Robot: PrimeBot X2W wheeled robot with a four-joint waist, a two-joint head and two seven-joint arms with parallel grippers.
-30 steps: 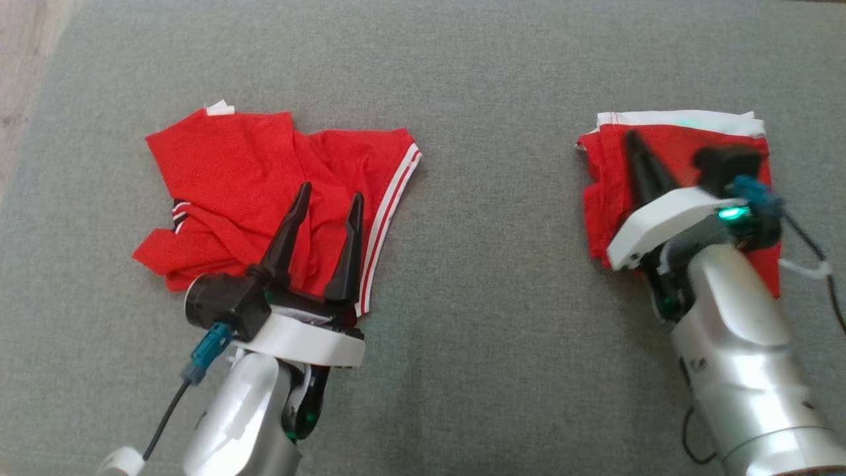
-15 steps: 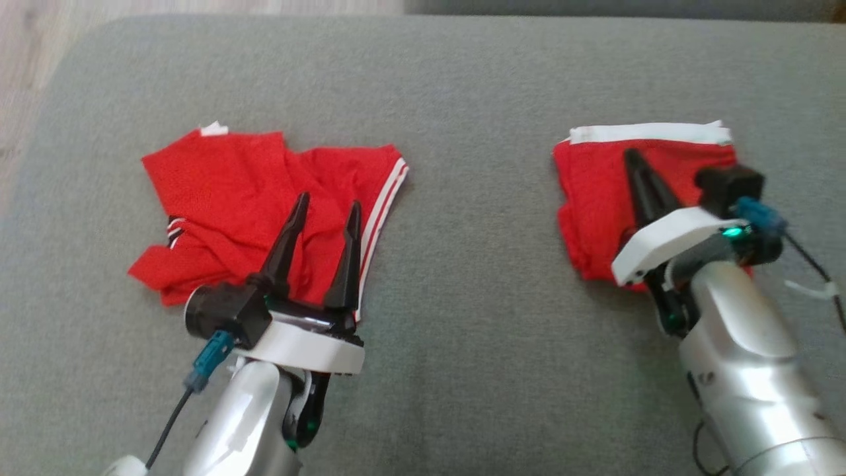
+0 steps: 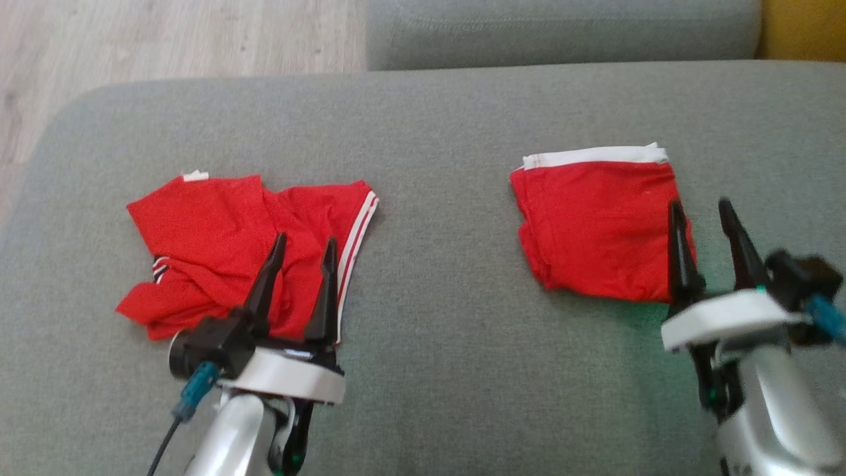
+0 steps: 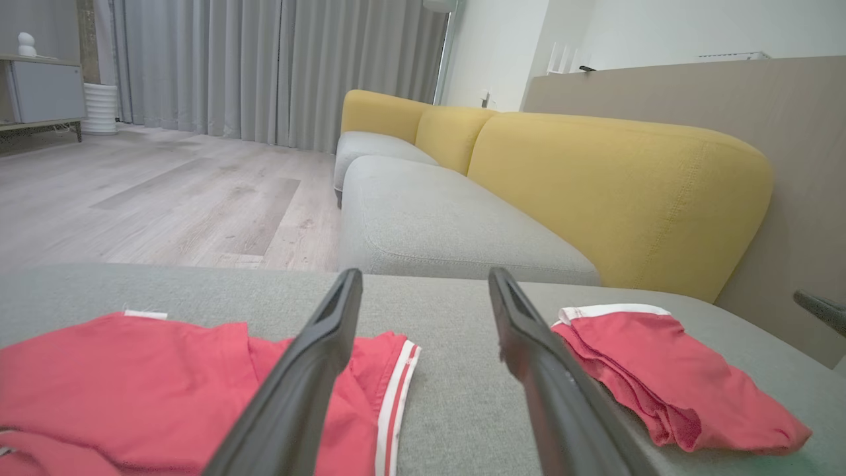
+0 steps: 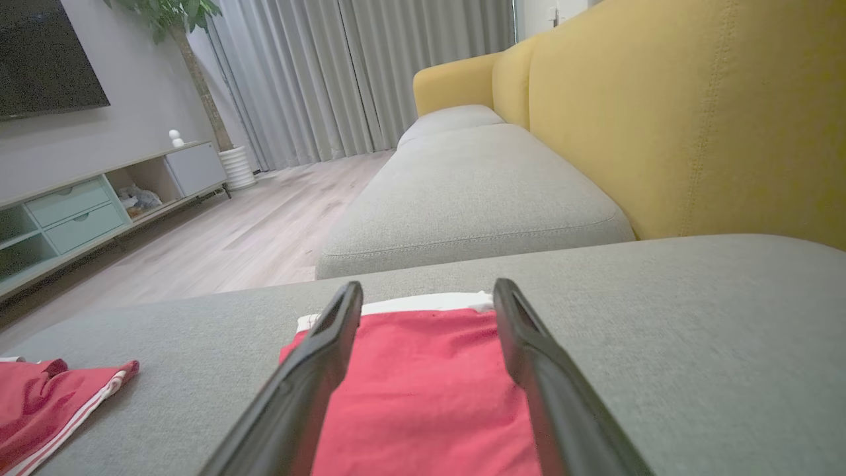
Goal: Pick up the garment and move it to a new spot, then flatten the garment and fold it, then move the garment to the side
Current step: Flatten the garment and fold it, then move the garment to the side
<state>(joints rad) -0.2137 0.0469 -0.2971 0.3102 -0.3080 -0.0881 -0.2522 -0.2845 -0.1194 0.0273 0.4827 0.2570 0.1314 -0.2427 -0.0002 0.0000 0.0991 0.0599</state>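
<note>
A folded red garment (image 3: 595, 225) with a white band along its far edge lies flat on the right of the grey cushion (image 3: 449, 297). It also appears in the left wrist view (image 4: 661, 370) and the right wrist view (image 5: 423, 390). My right gripper (image 3: 699, 203) stands open at its near right corner, holding nothing (image 5: 428, 285). A second, crumpled red garment (image 3: 211, 231) with white stripes lies on the left (image 4: 132, 377) (image 5: 39, 403). My left gripper (image 3: 305, 239) hovers open over its near edge, empty (image 4: 425, 274).
The cushion's left edge drops to a wooden floor (image 3: 165, 39). Another grey seat cushion (image 3: 562, 33) lies beyond, with a yellow backrest (image 4: 621, 185) along the right. A low cabinet (image 5: 79, 205) stands across the room.
The right gripper has opened and drawn back off the folded garment toward its near right corner. The head view has tilted up. The left gripper stays open over the crumpled garment.
</note>
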